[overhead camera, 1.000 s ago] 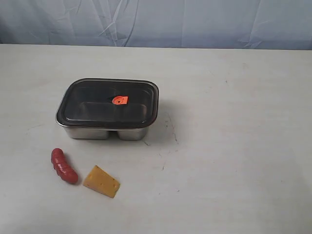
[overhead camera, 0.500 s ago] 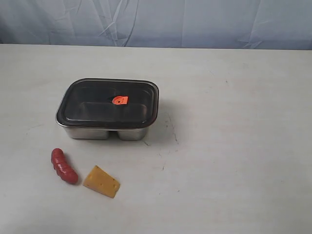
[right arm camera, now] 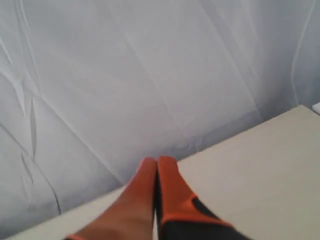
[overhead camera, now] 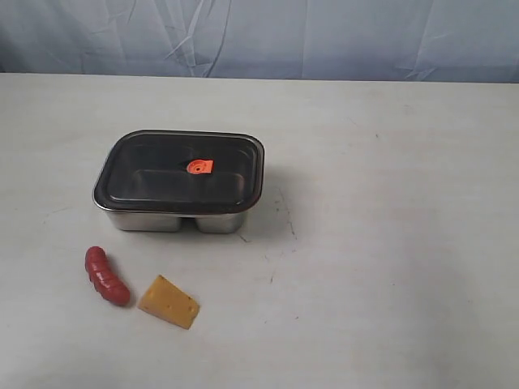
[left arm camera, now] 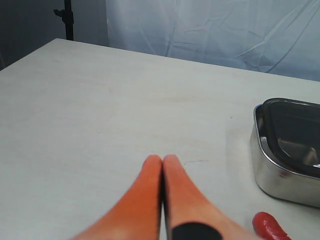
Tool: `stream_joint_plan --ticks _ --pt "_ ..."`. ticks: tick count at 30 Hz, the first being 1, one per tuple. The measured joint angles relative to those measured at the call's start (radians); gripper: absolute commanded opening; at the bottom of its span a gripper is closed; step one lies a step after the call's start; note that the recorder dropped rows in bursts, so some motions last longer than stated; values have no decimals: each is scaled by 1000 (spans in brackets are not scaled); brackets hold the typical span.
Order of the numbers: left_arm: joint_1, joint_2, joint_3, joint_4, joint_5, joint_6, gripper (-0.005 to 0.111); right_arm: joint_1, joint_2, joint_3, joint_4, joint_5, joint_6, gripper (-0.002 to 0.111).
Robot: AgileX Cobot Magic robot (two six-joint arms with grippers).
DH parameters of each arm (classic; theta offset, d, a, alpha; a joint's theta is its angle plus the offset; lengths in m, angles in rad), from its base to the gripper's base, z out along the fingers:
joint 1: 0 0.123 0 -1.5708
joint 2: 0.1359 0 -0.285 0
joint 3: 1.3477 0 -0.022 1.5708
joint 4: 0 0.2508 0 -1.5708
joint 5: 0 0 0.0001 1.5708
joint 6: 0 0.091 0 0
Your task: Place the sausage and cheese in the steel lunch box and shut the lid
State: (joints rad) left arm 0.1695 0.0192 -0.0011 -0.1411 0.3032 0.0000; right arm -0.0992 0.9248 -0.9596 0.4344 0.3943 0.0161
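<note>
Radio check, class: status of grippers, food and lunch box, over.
Left gripper, right gripper shut, empty. Sausage, cheese on table. Lid on steel lunch box, in the way.

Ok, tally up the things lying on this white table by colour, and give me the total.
Red: 1, the glossy red toy sausage
Yellow-orange: 1, the wedge of toy cheese
Silver: 1, the shiny rectangular steel lunch box
Dark: 1, the tinted see-through lid, sitting on the box
Total: 4

No legible text, valve (overhead camera: 199,167) mark on lid (overhead camera: 150,172) unreadable
</note>
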Motion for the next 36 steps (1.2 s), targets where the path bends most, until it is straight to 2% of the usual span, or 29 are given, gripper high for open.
stream_joint_plan --ticks 4,9,11,13,16,19,29,36 --pt "0 0 0 0 0 0 0 0 225 -114 316 169 -384 -1" --pt "0 0 0 0 0 0 0 4 469 -145 686 366 -771 -1" --pt "0 0 0 0 0 0 0 4 555 -147 782 444 -864 5" --pt "0 0 0 0 0 0 0 4 644 -147 857 534 -948 16" --pt "0 0 0 0 0 0 0 4 750 -147 935 650 -1035 36" --pt "0 0 0 0 0 0 0 4 831 -147 1001 734 -1093 45" --pt "0 0 0 0 0 0 0 10 954 -147 1044 806 -1135 45" --pt "0 0 0 0 0 0 0 78 1051 -148 1055 815 -1135 45"
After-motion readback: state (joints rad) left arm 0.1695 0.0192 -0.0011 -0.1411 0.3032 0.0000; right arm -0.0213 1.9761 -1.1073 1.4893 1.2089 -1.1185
